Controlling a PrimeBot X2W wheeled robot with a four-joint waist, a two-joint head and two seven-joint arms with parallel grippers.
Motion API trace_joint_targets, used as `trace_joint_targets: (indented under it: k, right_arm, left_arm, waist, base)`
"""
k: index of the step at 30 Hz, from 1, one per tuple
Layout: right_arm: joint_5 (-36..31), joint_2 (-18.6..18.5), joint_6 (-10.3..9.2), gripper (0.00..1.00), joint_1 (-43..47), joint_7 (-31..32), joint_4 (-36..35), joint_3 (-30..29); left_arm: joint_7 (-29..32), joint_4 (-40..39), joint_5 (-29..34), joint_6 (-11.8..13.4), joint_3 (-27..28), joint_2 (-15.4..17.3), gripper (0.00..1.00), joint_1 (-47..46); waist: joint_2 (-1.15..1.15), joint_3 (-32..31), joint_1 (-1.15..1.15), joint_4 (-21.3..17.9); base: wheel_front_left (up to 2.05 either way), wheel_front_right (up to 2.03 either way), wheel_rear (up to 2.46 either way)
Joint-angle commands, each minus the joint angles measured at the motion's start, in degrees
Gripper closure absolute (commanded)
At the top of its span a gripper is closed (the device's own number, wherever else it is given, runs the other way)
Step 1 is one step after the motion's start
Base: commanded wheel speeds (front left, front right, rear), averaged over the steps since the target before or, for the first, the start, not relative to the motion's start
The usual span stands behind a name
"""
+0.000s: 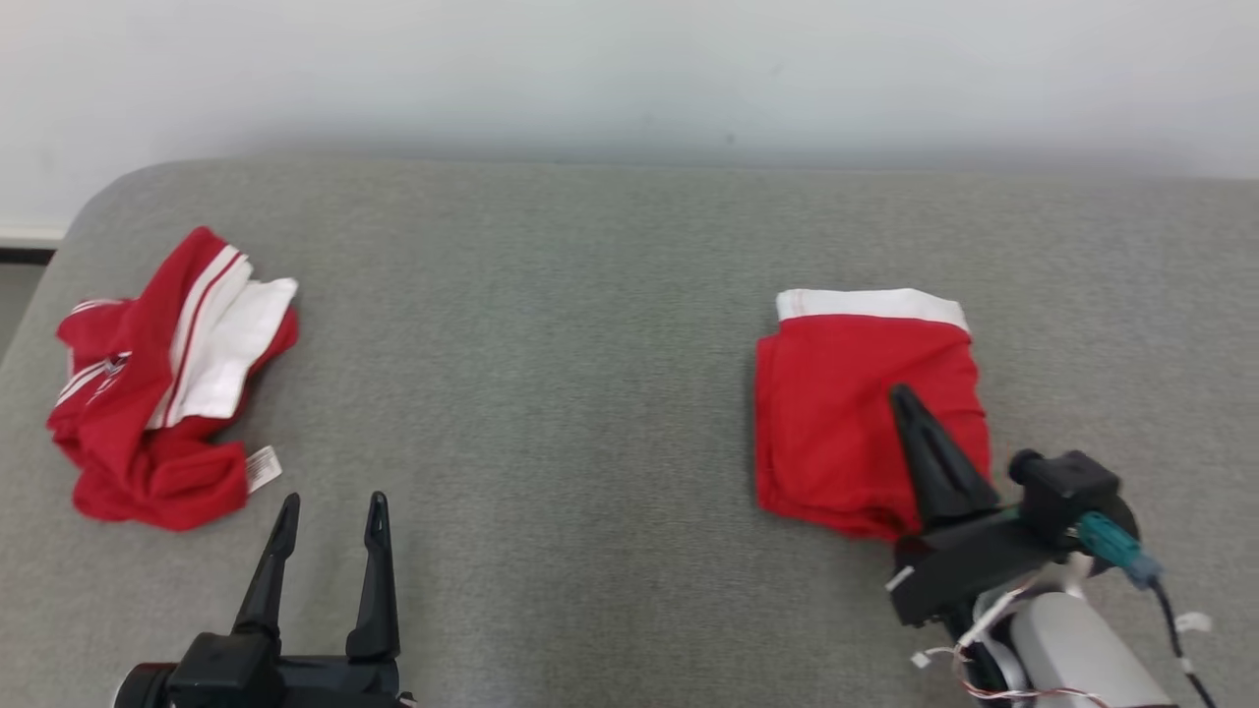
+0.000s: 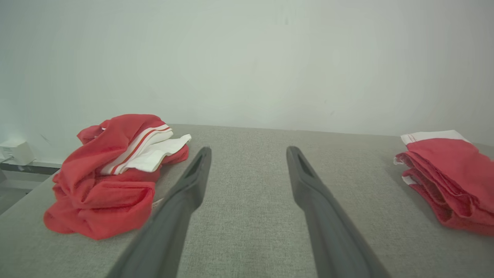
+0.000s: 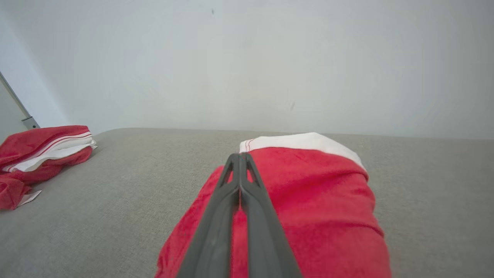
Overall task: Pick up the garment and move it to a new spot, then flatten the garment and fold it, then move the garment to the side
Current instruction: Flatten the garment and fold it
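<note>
A red garment (image 1: pixel 846 413) with a white band lies folded on the right of the grey table; it is also in the left wrist view (image 2: pixel 447 173) and the right wrist view (image 3: pixel 316 200). My right gripper (image 1: pixel 900 393) is shut, its fingers pressed together over the folded garment's middle, tips (image 3: pixel 240 156) pointing toward the white band, with no cloth seen between them. A second red-and-white garment (image 1: pixel 148 393) lies crumpled at the far left (image 2: pixel 108 181). My left gripper (image 1: pixel 332 501) stands open and empty, just right of that heap (image 2: pixel 249 150).
The grey fabric-covered table (image 1: pixel 570 393) runs the width of the view and ends at a white wall (image 1: pixel 629 69). Its left corner is rounded, with floor beyond. A small white box (image 2: pixel 15 152) sits by the wall at the left.
</note>
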Motion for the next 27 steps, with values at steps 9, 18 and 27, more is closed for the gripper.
trace_joint_targets:
  k: [9, 18, 27]
  right_arm:
    - [-2.55, -3.3, -0.14, 1.0, 8.02, -0.05, -8.09, -6.31]
    - [-3.68, -1.5, -0.14, 0.83, 16.72, -0.04, -13.18, -9.61]
    - [-5.74, 0.5, -0.14, 0.0, 20.23, -0.04, -14.3, -8.84]
  left_arm:
    - [-0.18, -0.23, 1.75, 0.08, 1.16, 0.03, 0.0, 1.97]
    - [-0.18, -0.8, 2.67, 0.5, 1.88, 0.02, 0.0, 5.4]
    - [-0.18, -2.17, 3.27, 1.74, 2.77, 0.02, 0.0, 10.24]
  waist:
    - [0.0, -2.93, 0.0, -6.59]
    - [0.0, -5.21, 0.0, -8.31]
    - [0.0, -7.49, 0.0, -8.75]
  base:
    - [0.0, 0.0, 0.0]
    - [0.0, 0.0, 0.0]
    - [0.0, 0.0, 0.0]
